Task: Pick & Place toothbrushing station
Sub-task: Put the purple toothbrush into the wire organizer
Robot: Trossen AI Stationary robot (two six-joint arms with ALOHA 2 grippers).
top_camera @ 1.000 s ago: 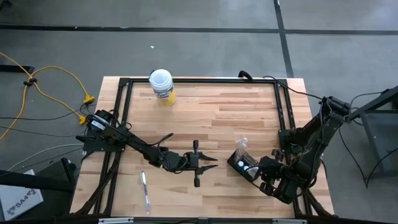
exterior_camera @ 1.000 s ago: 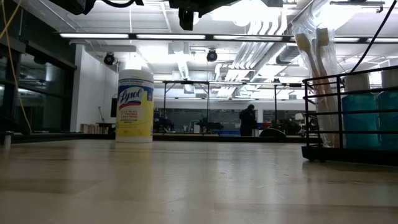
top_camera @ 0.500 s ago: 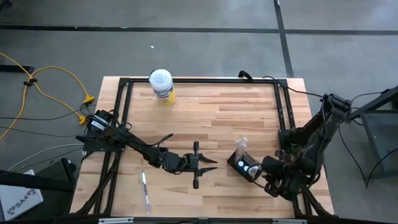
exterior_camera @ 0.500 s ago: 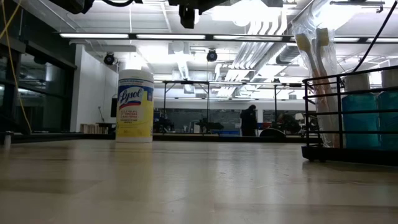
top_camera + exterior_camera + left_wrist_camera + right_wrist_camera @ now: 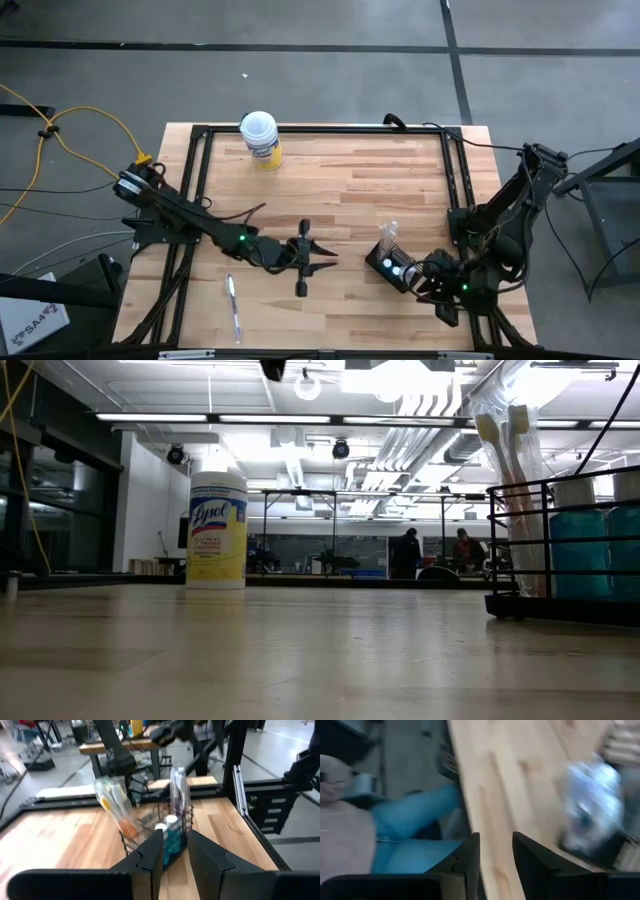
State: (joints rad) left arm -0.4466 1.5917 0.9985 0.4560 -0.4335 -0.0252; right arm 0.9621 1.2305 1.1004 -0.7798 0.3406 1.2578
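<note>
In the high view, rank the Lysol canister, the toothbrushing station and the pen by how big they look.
1. toothbrushing station, partly hidden by the right arm
2. Lysol canister, close to the station, so this order is unsure
3. pen, longest but thinnest, least area

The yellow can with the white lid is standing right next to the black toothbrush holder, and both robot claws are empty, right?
Not quite. In the high view the yellow can stands far off at the table's back edge, while the toothbrush holder sits toward the front on the right side. Both the left gripper and right gripper are empty.
</note>
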